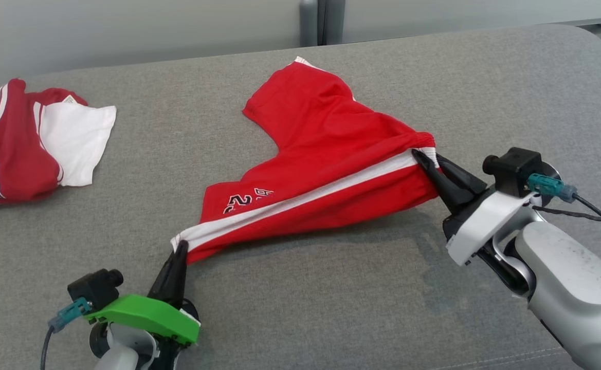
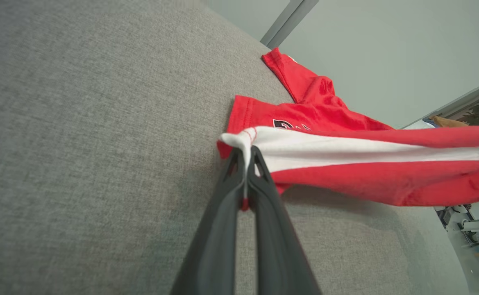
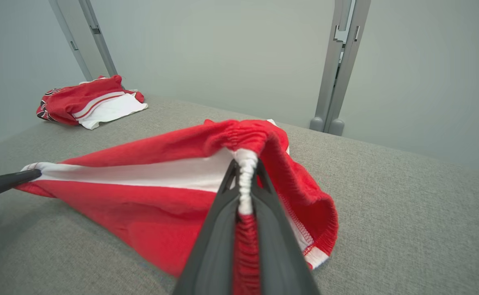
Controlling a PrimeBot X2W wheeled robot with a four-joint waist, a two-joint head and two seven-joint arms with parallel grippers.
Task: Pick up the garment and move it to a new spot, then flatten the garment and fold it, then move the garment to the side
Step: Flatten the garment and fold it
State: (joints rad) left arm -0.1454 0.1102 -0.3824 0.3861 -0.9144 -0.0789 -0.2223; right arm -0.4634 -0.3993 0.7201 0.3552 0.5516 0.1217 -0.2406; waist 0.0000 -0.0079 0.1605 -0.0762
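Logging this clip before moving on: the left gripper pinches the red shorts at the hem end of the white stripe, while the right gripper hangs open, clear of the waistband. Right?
Not quite. The right gripper is shut on the waistband of the red shorts, as the right wrist view shows. The left gripper does pinch the hem end of the white stripe.

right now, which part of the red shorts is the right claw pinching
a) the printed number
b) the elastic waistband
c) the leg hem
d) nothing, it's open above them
b: the right claw is shut on the gathered elastic waistband of the shorts, where the white side stripe ends, while the left claw holds the leg hem.
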